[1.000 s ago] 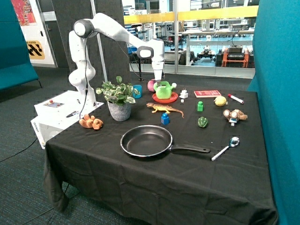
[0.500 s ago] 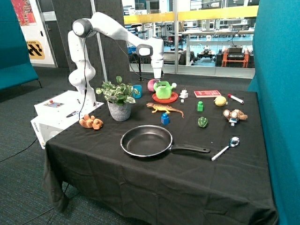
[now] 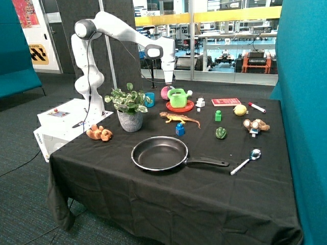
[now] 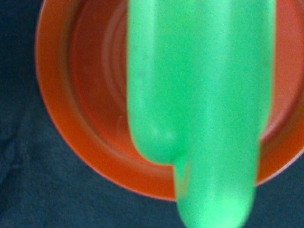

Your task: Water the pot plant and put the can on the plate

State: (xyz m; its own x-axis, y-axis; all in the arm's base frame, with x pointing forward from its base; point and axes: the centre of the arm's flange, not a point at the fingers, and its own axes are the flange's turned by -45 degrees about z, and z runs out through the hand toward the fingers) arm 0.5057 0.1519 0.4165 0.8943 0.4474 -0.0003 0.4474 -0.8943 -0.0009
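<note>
From my remote station, the black-draped counter (image 3: 168, 204) as it stands: nearest its front edge lies a black frying pan (image 3: 159, 153), handle toward a spoon (image 3: 246, 161) by the right edge. Behind the pan sit a blue block (image 3: 180, 129) and a toy lizard (image 3: 179, 118), with a small dark green pepper toy (image 3: 220, 132) and a green block (image 3: 218, 116) further toward the right edge. Near the left edge, a plush toy (image 3: 99, 133) lies in front of the pot plant (image 3: 129, 108), upright in its grey pot.

Toward the back edge, the can (image 3: 178, 97) stands upright on the plate (image 3: 179, 107) — the wrist view shows its green body (image 4: 199, 109) over the red rim (image 4: 61, 109) with dark cloth around. A pink object (image 3: 165, 92) and a blue cup (image 3: 149, 99) sit just beside the plate, between it and the plant.

The claw (image 3: 168, 82) hangs above the can's handle, apart from it — whether its fingers are spread or closed I cannot tell.
</note>
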